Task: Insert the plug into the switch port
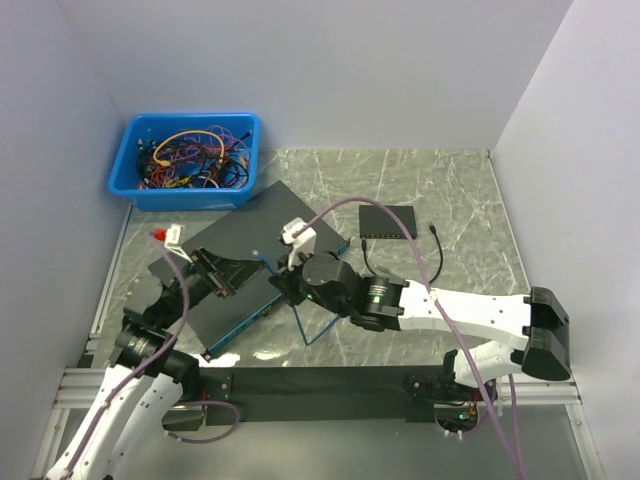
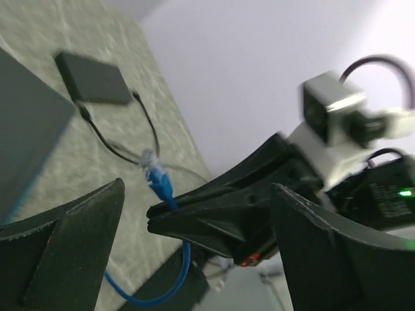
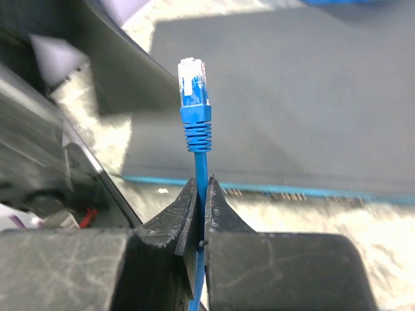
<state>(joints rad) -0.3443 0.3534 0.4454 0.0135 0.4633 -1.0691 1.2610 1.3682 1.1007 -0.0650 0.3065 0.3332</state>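
The plug (image 3: 194,81) is a clear RJ45 tip with a blue ribbed boot, on a thin blue cable (image 3: 201,165). It stands upright, with the cable pinched a little below the boot by the closed jaws of the right gripper (image 3: 201,191). From above, the plug lies over the top face of the switch (image 1: 235,240). The switch is a wide, flat, dark-grey box with a blue lower edge (its ports cannot be made out), and it lies askew on the desk (image 1: 450,180).
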